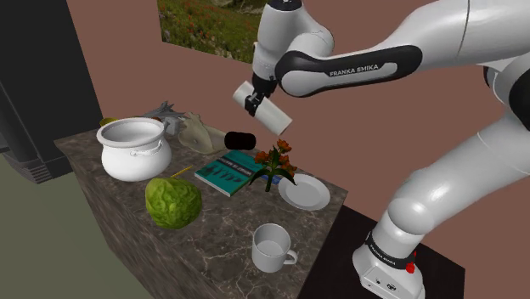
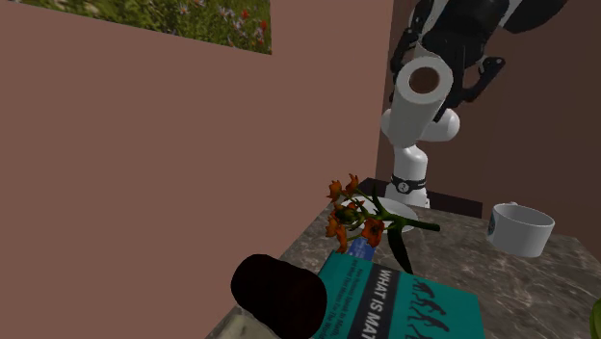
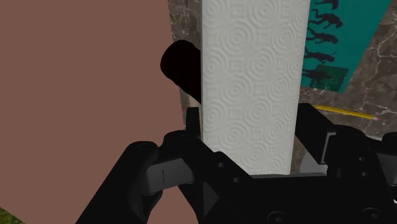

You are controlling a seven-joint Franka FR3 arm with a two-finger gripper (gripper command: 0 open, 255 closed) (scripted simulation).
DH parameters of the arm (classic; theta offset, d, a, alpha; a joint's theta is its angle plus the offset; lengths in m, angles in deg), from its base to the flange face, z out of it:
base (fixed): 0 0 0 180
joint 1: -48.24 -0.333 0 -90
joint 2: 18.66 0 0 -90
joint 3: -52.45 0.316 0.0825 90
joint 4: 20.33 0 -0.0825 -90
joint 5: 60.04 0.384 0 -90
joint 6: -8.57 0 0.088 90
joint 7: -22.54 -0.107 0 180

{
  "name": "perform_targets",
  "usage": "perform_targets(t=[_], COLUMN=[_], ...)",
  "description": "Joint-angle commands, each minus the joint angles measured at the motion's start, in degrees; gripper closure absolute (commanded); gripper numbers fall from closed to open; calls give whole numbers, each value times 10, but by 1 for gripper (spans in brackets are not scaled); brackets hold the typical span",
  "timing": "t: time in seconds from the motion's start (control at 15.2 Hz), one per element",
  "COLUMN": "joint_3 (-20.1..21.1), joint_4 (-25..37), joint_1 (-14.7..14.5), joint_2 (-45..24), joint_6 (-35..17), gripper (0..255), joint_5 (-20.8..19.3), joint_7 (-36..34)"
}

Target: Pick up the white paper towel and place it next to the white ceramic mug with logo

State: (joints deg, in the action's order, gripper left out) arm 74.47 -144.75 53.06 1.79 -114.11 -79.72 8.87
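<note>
A white embossed paper towel roll point(image 1: 267, 109) hangs in the air above the back of the marble table point(image 1: 221, 255), tilted, close to the brown wall. My black gripper point(image 1: 252, 101) is shut on it, with the fingers clasping its sides. In the wrist view the roll point(image 3: 251, 83) runs straight out between the fingers point(image 3: 191, 124). The second exterior view looks into the roll's hollow end point(image 2: 420, 94), with my gripper point(image 2: 438, 82) around it. A white mug point(image 1: 272, 248) stands upright near the table's front edge; it carries a small dark logo point(image 2: 491, 226).
Below the roll lie a black cylinder point(image 1: 240, 138), a teal book point(image 1: 229, 170), orange flowers point(image 1: 276, 161) and a white plate point(image 1: 304, 191). A white pot point(image 1: 133, 147), a green bumpy ball point(image 1: 173, 202) and a pencil point(image 1: 180, 172) sit toward the shoulder view's left.
</note>
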Motion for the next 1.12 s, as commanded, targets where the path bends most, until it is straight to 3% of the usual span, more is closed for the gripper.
perform_targets(t=[0.0, 0.53, 1.06], joint_3=[21, 105, 207], joint_4=[-4, 17, 82], joint_1=[-11, -47, -67], joint_2=[10, 19, -19], joint_6=[15, 81, 156], gripper=[255, 255, 255], joint_5=[4, 18, 14], joint_7=[-27, -123, -232])
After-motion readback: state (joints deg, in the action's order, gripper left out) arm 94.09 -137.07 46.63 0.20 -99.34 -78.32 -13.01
